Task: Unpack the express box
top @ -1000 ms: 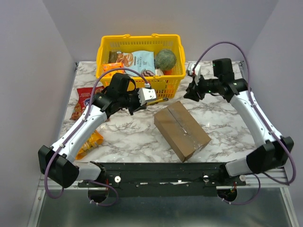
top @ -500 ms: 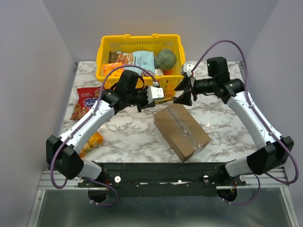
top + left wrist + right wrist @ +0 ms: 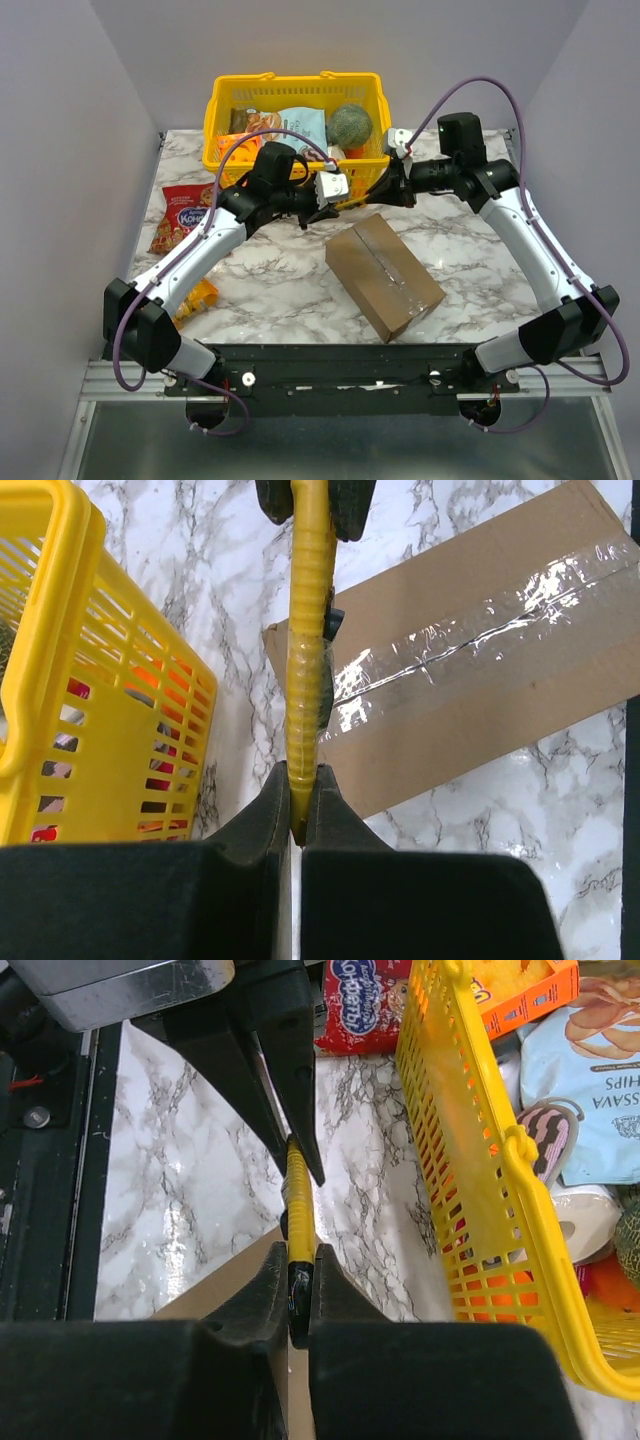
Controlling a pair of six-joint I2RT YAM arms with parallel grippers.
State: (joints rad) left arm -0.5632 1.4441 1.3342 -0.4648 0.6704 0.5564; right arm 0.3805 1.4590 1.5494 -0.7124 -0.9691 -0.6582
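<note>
yellow cutter point(image 3: 310, 600) pinched at either end by left end effector point(image 3: 302, 782) and right end effector point(image 3: 298, 1265) just over the express box point(image 3: 385, 275), lying taped shut on the bench point(image 3: 280, 285); cutting and emptying yet to do.

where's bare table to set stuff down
Bare marble left of the express box, up to the left arm; another patch right of it, up to the right arm. Crowded between box and yellow basket, where left gripper and right gripper pinch a yellow tool, and along the left edge with snack packets.
</note>
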